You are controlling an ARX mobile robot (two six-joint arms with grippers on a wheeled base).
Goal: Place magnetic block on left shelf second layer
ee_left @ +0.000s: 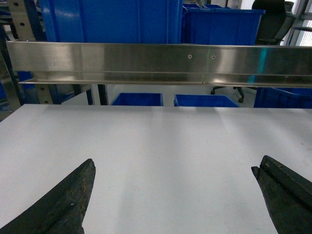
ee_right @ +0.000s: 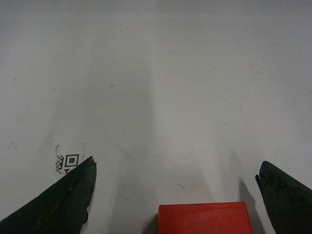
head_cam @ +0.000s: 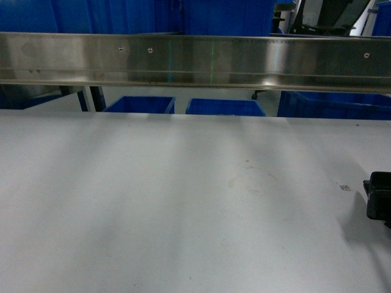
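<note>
- Looking forward in the head view, a pale grey table (head_cam: 183,201) runs up to a steel rail (head_cam: 195,61), with blue crates (head_cam: 225,107) behind it. Only a black piece of the right gripper (head_cam: 379,195) shows at the right edge, too little there to tell how its jaws stand. The left gripper and the red block are out of this view.
- In the left wrist view, the left gripper (ee_left: 175,195) has its jaws spread wide, released, with nothing between them but bare table. The rail (ee_left: 161,63) and crates (ee_left: 139,99) lie straight ahead beyond the tips.
- In the right wrist view, the right gripper (ee_right: 175,192) is also released, jaws wide apart. The red block (ee_right: 204,218) sits on the table between them, touching neither, somewhat nearer the right jaw. A small square code sticker (ee_right: 70,160) lies just beside the left jaw's tip.
</note>
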